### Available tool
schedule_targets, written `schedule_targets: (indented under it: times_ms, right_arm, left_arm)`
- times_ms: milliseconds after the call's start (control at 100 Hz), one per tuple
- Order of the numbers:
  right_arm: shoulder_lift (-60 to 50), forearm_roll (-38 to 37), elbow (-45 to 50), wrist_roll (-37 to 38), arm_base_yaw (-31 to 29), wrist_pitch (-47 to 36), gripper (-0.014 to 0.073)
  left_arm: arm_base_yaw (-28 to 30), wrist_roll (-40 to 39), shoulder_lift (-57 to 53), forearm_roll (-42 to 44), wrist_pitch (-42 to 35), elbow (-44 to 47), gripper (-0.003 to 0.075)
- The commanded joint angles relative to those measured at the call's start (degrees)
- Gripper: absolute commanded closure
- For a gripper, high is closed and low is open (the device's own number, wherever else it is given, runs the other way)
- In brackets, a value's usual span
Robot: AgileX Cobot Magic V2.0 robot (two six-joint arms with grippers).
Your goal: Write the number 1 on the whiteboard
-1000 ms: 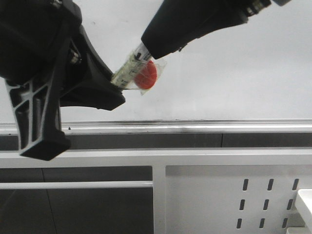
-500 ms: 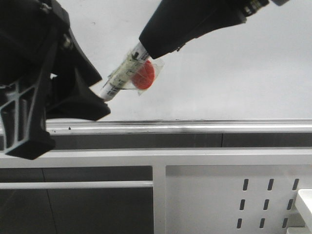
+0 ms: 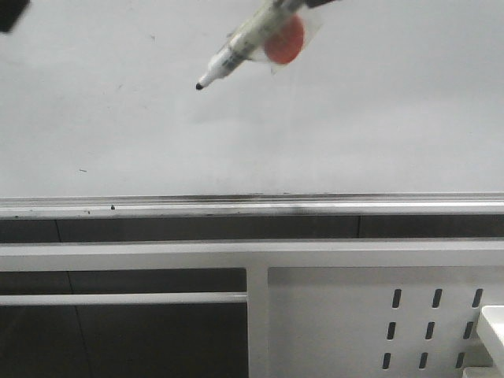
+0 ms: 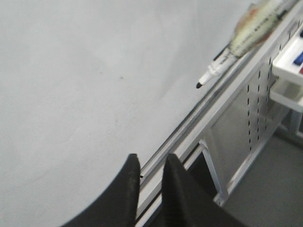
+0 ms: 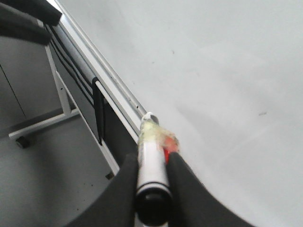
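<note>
The whiteboard [image 3: 378,118] fills the upper front view, with its silver rail [image 3: 315,206] along the lower edge. No number 1 shows on it, only small dark specks. My right gripper [image 5: 152,158] is shut on a white marker [image 5: 152,177] with a red disc [image 3: 283,39] taped to it. The uncapped black tip [image 3: 198,86] points down-left, close to the board. The marker also shows in the left wrist view [image 4: 248,30]. My left gripper [image 4: 151,165] is off to the left, jaws nearly together, with nothing seen between them. Only a dark corner of it [image 3: 9,9] shows in the front view.
Below the rail runs a white frame with a white metal panel with slotted holes [image 3: 378,315]. A white tray [image 3: 492,323] sits at the far right and shows with blue items in the left wrist view [image 4: 291,56].
My left gripper has pulled away to the left, almost out of the front view. The marker has risen up and right, and its black tip is now bare.
</note>
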Motion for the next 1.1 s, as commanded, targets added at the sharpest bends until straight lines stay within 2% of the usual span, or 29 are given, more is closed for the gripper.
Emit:
schedule_targets:
  times_ms: [0,50,100,210,370,430,830,1090]
  right_arm:
    - [-5.3,1.3,-0.4,0.0,-0.3,-3.9,0.0664]
    - [-7.7,1.6,0.6,0.0,-0.3,-5.4,0.0663]
    - [-10.0,1.8,2.0,0.4,-0.3,-8.1,0.0663]
    - [-12.6,3.1,3.6,0.6,-0.3,-13.7,0.0663]
    - [-10.9,3.3,3.8,0.6,-0.4,-14.6,0.0663]
    - [-9.7,3.3,3.8,0.6,-0.4,-15.6,0.0663]
    - [-2.2,3.4,3.8,0.5,-0.6,-23.5,0.0663]
    - [3.7,3.4,4.0,0.5,-5.6,-18.1,0.0663]
  left_arm:
    - [0.4,-2.1,-4.7,1.7,-2.0,-0.2,0.0740]
    - [1.0,-4.1,-6.9,3.8,-2.3,1.0,0.0740]
    - [1.8,-9.5,-8.7,7.7,-3.3,2.7,0.0740]
    - [3.8,-28.0,-11.8,22.0,-8.5,8.5,0.0740]
    - [6.4,-60.3,-12.2,47.3,-13.9,15.3,0.0740]
    - [7.1,-67.5,-11.9,50.6,-13.3,16.9,0.0740]
    - [7.9,-69.3,-11.8,50.6,-12.3,17.7,0.0740]
    - [7.9,-69.3,-11.8,50.6,-12.3,17.7,0.0740]
